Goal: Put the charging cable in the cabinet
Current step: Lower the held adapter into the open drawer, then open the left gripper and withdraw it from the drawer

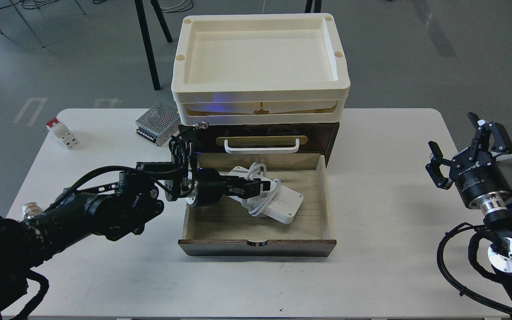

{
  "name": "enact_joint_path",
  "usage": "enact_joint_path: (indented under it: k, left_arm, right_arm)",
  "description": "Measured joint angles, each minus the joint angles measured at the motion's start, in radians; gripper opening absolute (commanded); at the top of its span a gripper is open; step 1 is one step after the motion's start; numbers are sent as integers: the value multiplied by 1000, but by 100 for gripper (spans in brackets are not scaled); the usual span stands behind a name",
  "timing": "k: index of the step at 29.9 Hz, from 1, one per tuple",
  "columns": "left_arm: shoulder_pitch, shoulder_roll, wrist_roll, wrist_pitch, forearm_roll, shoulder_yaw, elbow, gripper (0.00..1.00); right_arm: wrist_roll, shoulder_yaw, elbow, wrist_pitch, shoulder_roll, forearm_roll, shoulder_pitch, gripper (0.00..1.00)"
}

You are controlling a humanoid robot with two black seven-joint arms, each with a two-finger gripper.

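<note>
The charging cable (278, 201), a flat white block with its pale cord looped round it, lies tilted inside the open light-wood drawer (322, 200) of the dark brown cabinet (322, 133). The left gripper (258, 186) reaches in from the left, its jaws nearly closed on the cord near the block's middle. Cream plastic trays (260, 84) sit stacked on top of the cabinet. A silver perforated metal box (158, 121) rests just left of it, and a small white block with red (62, 132) farther left. The right gripper (462, 142) hangs well apart over the right of the white surface (380, 275), jaws spread wide and holding nothing.
</note>
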Motion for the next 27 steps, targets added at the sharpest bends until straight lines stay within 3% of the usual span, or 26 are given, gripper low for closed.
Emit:
enact_joint_path:
  k: [5,12,18,27]
  left_arm:
    - [0,7,0,7,10,3,0,68]
    - [-9,26,0,105,15,3,-2,68]
    - [-14,48,0,127,16,3,-11,68]
    - [-16,219,0,124,13,0,-140,75]
  right_arm:
    - [0,1,0,0,0,0,0,99]
    - [0,2,0,0,-1,0,0,99]
    - [0,2,0,0,-1,0,0,99]
    - [0,2,0,0,0,0,0,99]
